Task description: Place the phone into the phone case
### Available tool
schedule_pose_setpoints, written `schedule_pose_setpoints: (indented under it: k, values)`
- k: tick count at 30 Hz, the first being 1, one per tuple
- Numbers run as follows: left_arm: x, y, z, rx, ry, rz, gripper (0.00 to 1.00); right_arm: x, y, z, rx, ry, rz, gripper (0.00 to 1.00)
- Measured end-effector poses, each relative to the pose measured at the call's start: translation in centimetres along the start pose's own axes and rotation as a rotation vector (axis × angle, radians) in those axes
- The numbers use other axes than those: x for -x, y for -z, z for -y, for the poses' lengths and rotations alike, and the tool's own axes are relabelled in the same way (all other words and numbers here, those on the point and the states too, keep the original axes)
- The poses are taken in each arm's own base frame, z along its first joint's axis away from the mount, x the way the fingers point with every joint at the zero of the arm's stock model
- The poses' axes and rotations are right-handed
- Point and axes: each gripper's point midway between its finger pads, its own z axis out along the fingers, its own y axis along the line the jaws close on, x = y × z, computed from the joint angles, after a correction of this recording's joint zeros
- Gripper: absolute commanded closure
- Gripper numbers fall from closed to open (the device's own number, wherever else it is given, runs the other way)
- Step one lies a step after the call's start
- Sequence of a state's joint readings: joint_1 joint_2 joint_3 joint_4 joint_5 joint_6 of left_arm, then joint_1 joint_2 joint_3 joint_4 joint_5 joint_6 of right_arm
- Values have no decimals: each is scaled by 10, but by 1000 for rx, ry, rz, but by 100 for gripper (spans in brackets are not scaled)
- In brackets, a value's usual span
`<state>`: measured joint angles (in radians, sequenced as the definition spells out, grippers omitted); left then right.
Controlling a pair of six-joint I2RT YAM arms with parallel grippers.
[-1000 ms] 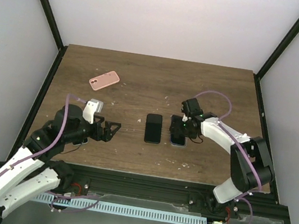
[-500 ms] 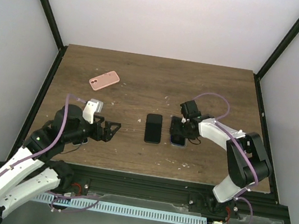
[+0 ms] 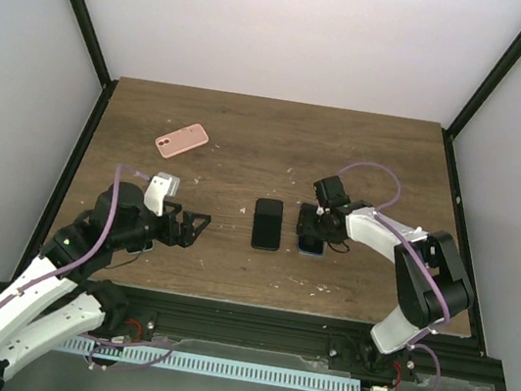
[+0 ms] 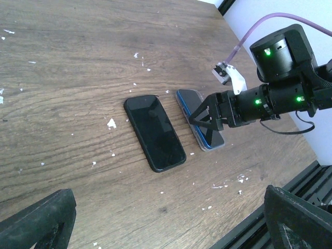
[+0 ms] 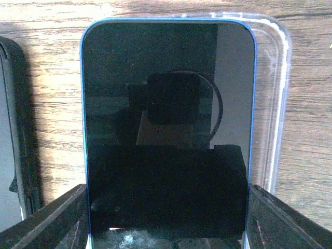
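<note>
A blue phone (image 5: 166,104) lies screen up on a clear case (image 5: 271,104), shifted a little left so the case's right rim shows. My right gripper (image 5: 168,220) is low over it, one finger against each long edge of the phone about midway along its length. In the top view the phone (image 3: 310,243) lies at centre right under the right gripper (image 3: 314,226). The left wrist view shows the phone (image 4: 188,98) with the right gripper (image 4: 201,118) on it. My left gripper (image 3: 198,225) is open and empty, hovering at the left.
A black phone in a black case (image 3: 267,223) lies just left of the blue phone, also in the left wrist view (image 4: 154,132). A pink case (image 3: 181,140) lies at the far left. The table's front edge (image 3: 273,307) is close.
My right gripper has shifted slightly left over the blue phone. The left arm has not moved.
</note>
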<state>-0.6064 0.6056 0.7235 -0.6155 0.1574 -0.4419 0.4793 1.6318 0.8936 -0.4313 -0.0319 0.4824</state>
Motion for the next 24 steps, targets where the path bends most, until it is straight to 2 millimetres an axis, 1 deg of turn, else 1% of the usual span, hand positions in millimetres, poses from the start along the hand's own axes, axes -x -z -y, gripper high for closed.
schedule_pose_setpoints:
  k: [2, 6, 10, 11, 13, 14, 20, 24]
  values:
    - [0, 0, 0, 2, 0, 1, 0, 0, -1, 0, -2, -1, 5, 28]
    - [0, -1, -1, 5, 1, -2, 0, 1, 0, 1, -3, -3, 10, 17]
    - [-1, -3, -3, 13, 3, -11, 0, -1, 2, 2, 0, -5, 17, 13]
    - [-1, -4, -3, 14, 3, -12, 0, -2, 4, 2, 0, -5, 19, 11]
    - [-1, -4, -4, 18, 4, -13, 0, -3, 7, 3, 1, -6, 22, 3]
    - [-1, -4, -4, 20, 4, -13, 0, -2, 10, 2, 4, -7, 27, 1]
    - [-1, -6, -6, 32, 7, -13, 0, 7, 27, 0, 15, 0, 80, 0]
    - [-2, -7, -8, 41, 12, -15, 4, 11, 26, 6, -4, 8, 92, 2]
